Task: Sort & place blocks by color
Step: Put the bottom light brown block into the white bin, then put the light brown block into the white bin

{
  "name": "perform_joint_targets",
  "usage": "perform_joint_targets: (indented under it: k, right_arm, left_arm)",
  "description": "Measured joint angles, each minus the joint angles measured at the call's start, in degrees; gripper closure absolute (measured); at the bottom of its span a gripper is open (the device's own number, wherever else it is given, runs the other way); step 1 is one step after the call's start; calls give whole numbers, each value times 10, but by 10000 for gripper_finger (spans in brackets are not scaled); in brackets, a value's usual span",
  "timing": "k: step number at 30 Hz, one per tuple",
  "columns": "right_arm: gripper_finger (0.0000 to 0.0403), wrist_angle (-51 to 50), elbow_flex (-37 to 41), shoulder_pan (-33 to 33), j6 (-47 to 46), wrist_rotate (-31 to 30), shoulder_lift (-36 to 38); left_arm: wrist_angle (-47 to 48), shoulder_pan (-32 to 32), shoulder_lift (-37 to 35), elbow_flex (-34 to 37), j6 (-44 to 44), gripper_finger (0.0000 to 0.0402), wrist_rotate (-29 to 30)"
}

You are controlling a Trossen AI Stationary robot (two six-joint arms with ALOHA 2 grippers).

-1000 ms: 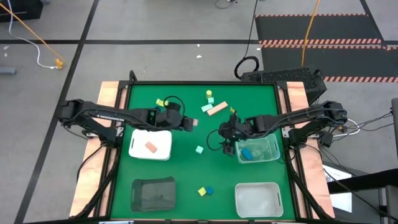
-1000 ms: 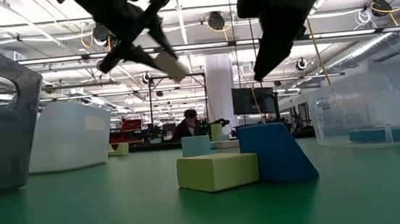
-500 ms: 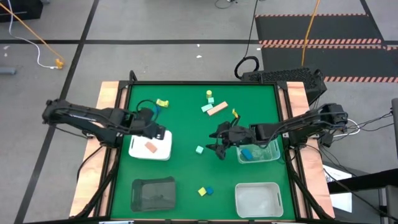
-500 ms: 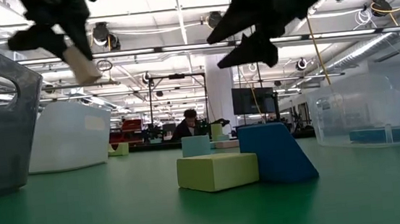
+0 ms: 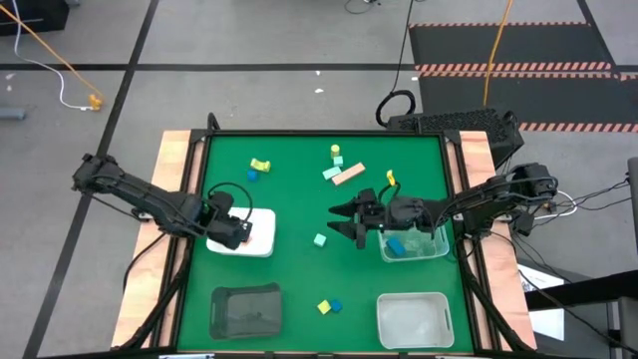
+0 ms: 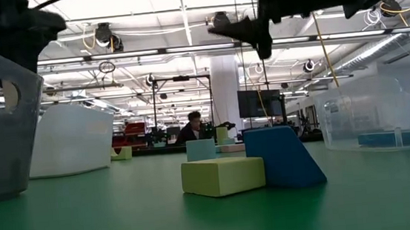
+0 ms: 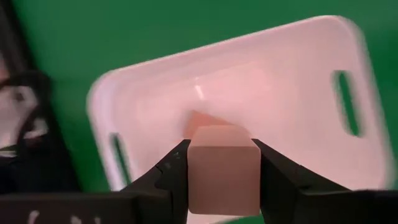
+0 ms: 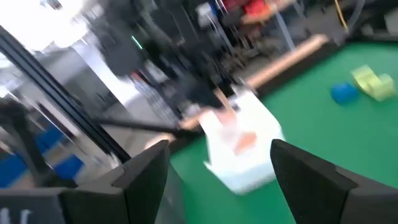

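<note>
Holding a salmon pink block (image 7: 222, 168) between its closed fingers, our left end effector (image 5: 231, 230) now hangs over the near-left edge of the white tray (image 5: 261, 242), where half a second ago it was above the tray's far side and a second ago out over the open green counter (image 5: 299, 269). We judge the carry is nearly over and only the release remains. The left wrist view shows a second pink piece (image 7: 202, 120) already lying in that tray, so this tray looks to be the pink one.

Our right end effector (image 5: 347, 221) has swung from pointing down beside the clear bin (image 5: 437, 245) to lying almost level, its fingers spread wide and empty, aimed toward the middle of the counter. A blue block (image 5: 396, 245) sits in that bin. We take it that the right arm is free for its next pick; the pale mint block (image 5: 319, 239) lies nearest to it.

Other blocks wait loose: a yellow and blue pair (image 5: 330, 306) at the near side, another yellow and blue pair (image 5: 258, 168) at the far left, and a cluster (image 5: 342, 168) at the far middle.

We can read no brand, label or writing anywhere.
</note>
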State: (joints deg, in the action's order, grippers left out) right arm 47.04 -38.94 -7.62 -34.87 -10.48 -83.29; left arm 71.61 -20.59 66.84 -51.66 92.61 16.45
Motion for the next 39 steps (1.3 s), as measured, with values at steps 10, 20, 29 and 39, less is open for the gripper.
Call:
perform_joint_targets:
  k: [10,20,29,39]
  right_arm:
    - [133,-10,-8,-11,24,-30,0]
    - [133,-366,-164,-27,103,-124,0]
    - [133,-632,-229,53,81,-149,0]
    - [133,-728,-229,197,204,24,0]
  left_arm:
    - [-46,-1,6,66,22,185,12]
    - [-47,-1,6,66,16,159,12]
    - [-69,-1,6,65,9,158,12]
    - [-182,28,-26,64,-25,158,21]
